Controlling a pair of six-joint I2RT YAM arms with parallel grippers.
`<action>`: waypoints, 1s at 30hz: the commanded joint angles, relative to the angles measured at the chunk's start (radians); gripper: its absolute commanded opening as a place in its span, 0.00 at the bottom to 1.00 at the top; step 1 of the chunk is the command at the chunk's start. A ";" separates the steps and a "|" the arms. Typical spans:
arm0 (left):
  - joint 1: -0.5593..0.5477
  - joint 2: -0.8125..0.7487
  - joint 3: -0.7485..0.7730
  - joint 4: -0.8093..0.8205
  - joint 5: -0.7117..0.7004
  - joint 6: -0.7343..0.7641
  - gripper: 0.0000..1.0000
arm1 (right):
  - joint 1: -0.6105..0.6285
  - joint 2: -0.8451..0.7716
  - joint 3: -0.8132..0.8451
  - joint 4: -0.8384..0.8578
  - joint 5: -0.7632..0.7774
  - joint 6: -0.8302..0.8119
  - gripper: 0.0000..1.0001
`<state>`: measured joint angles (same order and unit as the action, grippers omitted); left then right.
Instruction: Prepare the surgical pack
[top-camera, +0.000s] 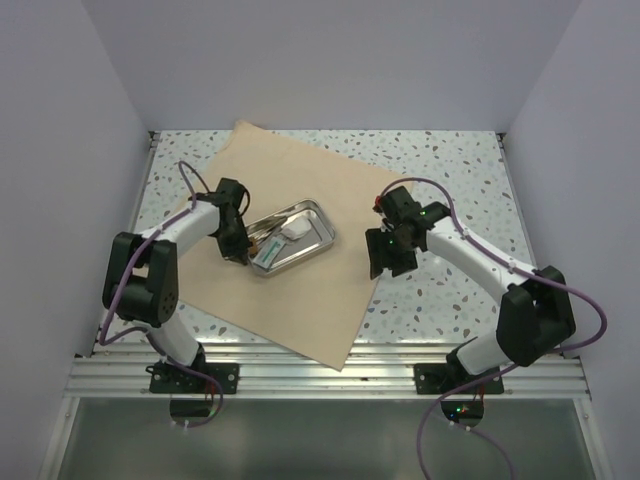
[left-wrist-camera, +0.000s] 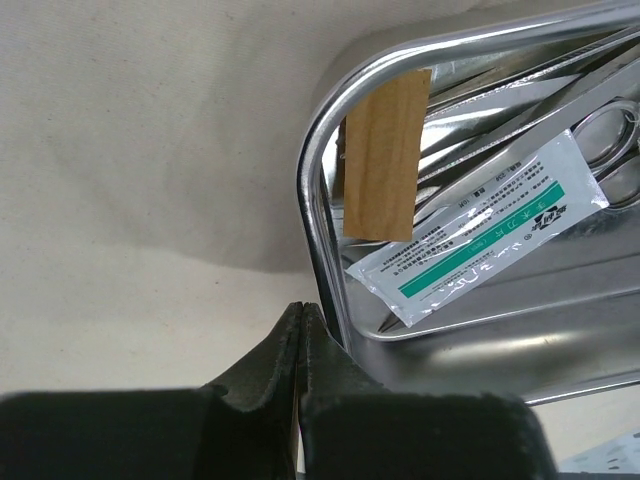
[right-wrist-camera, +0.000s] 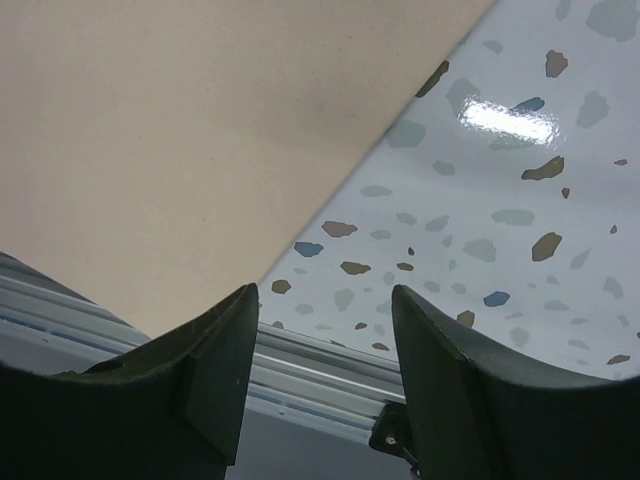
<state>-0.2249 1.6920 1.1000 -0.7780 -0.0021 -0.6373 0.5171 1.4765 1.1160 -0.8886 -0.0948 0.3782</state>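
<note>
Soft tan square wrap sheet (top-camera: 300, 300), mid-worktop (top-camera: 450, 170), likely folds limply from its corners; shiny rectangular steel tray (left-wrist-camera: 310, 200) looks rigid, slippery. Left gripper (left-wrist-camera: 302, 325) is pinched closed, empty; right gripper (right-wrist-camera: 322, 300) gapes.

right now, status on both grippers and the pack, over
Left gripper shut, empty, at steel tray corner. Right gripper open over wrap sheet edge. Sheet flat, tray unwrapped on it. Nothing blocking.

From above we overlook the steel tray (top-camera: 316, 236); our left wrist hugs its corner; our right sees the wrap sheet (right-wrist-camera: 180, 120) beside it.
</note>
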 joint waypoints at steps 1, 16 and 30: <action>-0.005 0.015 0.046 0.059 0.047 -0.019 0.00 | 0.011 0.005 0.025 0.033 -0.028 0.011 0.60; 0.010 -0.173 -0.074 -0.109 -0.116 -0.009 0.29 | 0.210 0.028 -0.018 0.046 -0.080 -0.003 0.79; 0.015 -0.258 -0.038 -0.142 -0.138 0.016 0.31 | 0.451 -0.111 -0.419 0.439 -0.256 0.451 0.70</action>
<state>-0.2161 1.4639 1.0451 -0.9146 -0.1417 -0.6346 0.9543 1.4212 0.7238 -0.6056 -0.3180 0.6575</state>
